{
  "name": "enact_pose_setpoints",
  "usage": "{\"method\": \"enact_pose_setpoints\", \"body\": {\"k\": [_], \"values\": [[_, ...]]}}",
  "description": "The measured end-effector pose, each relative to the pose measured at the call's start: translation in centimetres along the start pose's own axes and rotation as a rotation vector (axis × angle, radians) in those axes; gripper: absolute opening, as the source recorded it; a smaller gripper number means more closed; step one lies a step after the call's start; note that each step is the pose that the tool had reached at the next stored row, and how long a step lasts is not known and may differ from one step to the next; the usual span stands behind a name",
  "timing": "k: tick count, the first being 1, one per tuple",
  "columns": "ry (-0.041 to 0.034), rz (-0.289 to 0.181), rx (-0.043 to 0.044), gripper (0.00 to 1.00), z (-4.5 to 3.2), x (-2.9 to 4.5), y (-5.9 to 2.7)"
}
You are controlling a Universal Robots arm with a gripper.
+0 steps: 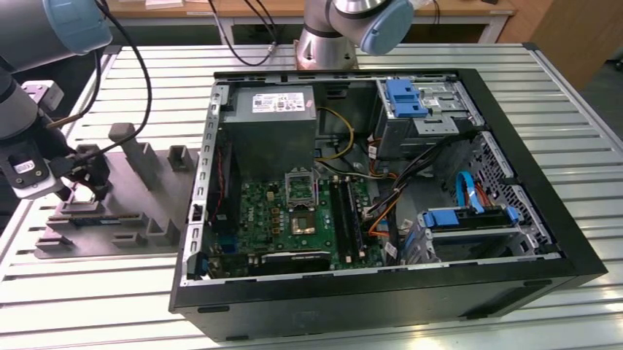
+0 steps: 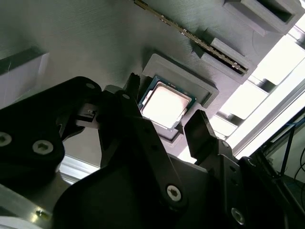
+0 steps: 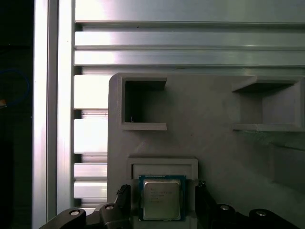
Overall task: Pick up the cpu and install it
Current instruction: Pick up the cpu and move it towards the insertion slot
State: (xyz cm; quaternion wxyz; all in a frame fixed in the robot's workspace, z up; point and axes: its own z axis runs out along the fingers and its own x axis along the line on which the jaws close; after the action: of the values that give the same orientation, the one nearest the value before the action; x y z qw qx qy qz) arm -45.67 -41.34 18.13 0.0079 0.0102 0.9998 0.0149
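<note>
Second wrist view has the gripper (image 2: 167, 102) with its two fingers (image 2: 202, 131) spread apart, one on each side of the cpu (image 2: 166, 106), neither visibly touching it. The cpu lies flat in a shallow walled recess of the grey plastic block (image 2: 71, 33), close to one edge of that block. In the exterior view the block sits on the slatted table (image 1: 98, 292), beside the open computer case (image 1: 389, 292). The risk, as I judge it, is an uneven close. If one finger meets the thin rim first, the chip could tip against the recess wall, or be pinched askew and slip. A finger landing on the wall instead would grip nothing.
</note>
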Motion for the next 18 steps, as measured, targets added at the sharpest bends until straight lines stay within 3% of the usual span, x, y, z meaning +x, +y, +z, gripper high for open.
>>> {"method": "enact_pose_setpoints", "body": {"k": [4, 5, 17, 18], "values": [[0.0000, 0.000, 0.0000, 0.63, 0.00, 0.00, 0.00], [0.0000, 0.000, 0.0000, 0.56, 0.00, 0.00, 0.00], [0.0000, 0.000, 0.0000, 0.55, 0.02, -0.01, 0.00], [-0.0001, 0.000, 0.0000, 0.47, 0.02, -0.01, 0.00]]}}
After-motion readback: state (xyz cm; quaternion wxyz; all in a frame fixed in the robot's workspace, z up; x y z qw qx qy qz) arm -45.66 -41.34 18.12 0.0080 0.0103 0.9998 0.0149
